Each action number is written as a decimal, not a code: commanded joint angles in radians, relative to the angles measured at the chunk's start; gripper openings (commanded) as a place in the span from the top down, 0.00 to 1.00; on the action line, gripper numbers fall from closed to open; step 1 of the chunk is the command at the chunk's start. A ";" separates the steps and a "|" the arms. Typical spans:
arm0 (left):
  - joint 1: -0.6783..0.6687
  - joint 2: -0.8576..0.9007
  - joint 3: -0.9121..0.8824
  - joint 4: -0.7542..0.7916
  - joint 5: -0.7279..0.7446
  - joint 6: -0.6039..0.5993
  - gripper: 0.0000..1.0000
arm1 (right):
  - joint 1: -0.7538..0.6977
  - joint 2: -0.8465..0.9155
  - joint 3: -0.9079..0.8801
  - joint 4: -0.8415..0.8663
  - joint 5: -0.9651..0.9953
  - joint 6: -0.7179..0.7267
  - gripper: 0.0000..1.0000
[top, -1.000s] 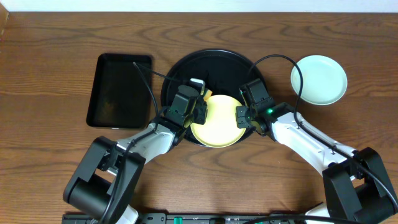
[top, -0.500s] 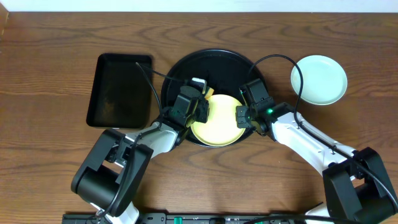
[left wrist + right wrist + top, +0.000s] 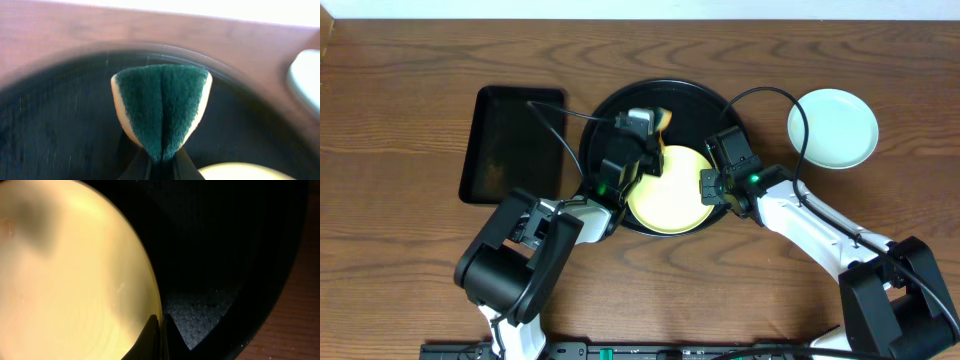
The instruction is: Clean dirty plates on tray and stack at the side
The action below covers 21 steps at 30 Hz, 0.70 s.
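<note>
While over tray, left arm outstretched

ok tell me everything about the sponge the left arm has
The sponge is yellow foam with a dark green scouring face. It is pinched by the left gripper so it folds along a centre crease, green side toward the wrist camera, yellow at both edges. It sits over the far part of the round black tray, beyond the yellow plate. Whether it touches the tray cannot be told.
</note>
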 commanded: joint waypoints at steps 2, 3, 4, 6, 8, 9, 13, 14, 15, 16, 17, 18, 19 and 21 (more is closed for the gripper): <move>0.010 -0.069 0.018 0.106 -0.032 -0.005 0.92 | -0.003 -0.008 -0.006 -0.003 0.007 0.002 0.99; 0.012 -0.084 0.024 0.107 -0.032 -0.005 0.92 | -0.003 -0.008 -0.006 -0.003 0.007 0.002 0.99; 0.018 -0.106 0.032 0.103 -0.032 -0.005 0.92 | -0.003 -0.008 -0.006 -0.003 0.007 0.002 0.99; 0.031 -0.149 0.037 0.074 -0.032 -0.005 0.92 | -0.003 -0.008 -0.006 -0.003 0.007 0.002 0.99; 0.053 -0.205 0.038 0.002 -0.032 -0.005 0.92 | -0.003 -0.008 -0.006 -0.003 0.008 0.001 0.99; 0.068 -0.237 0.038 -0.054 -0.032 -0.005 0.92 | -0.003 -0.008 -0.006 0.000 0.008 0.001 0.99; 0.147 -0.382 0.038 -0.323 -0.031 -0.005 0.92 | -0.003 -0.013 -0.003 0.048 0.011 -0.067 0.99; 0.171 -0.418 0.038 -0.386 -0.031 -0.005 0.92 | -0.003 -0.017 0.000 0.058 0.011 -0.088 0.99; 0.200 -0.459 0.038 -0.457 -0.031 -0.005 0.92 | -0.003 -0.025 0.010 0.068 0.017 -0.116 0.99; 0.222 -0.489 0.038 -0.507 -0.031 -0.005 0.92 | -0.003 -0.034 0.022 0.073 0.034 -0.137 0.99; 0.249 -0.525 0.038 -0.565 -0.027 -0.005 0.92 | -0.002 -0.045 0.038 0.073 0.055 -0.159 0.99; 0.282 -0.564 0.038 -0.629 -0.019 -0.007 0.92 | 0.000 -0.058 0.060 0.070 0.082 -0.189 0.99; 0.309 -0.595 0.038 -0.685 -0.019 -0.021 0.92 | 0.002 -0.073 0.080 0.065 0.110 -0.216 0.99; 0.364 -0.645 0.038 -0.785 -0.019 -0.036 0.92 | 0.011 -0.106 0.120 0.060 0.175 -0.266 0.99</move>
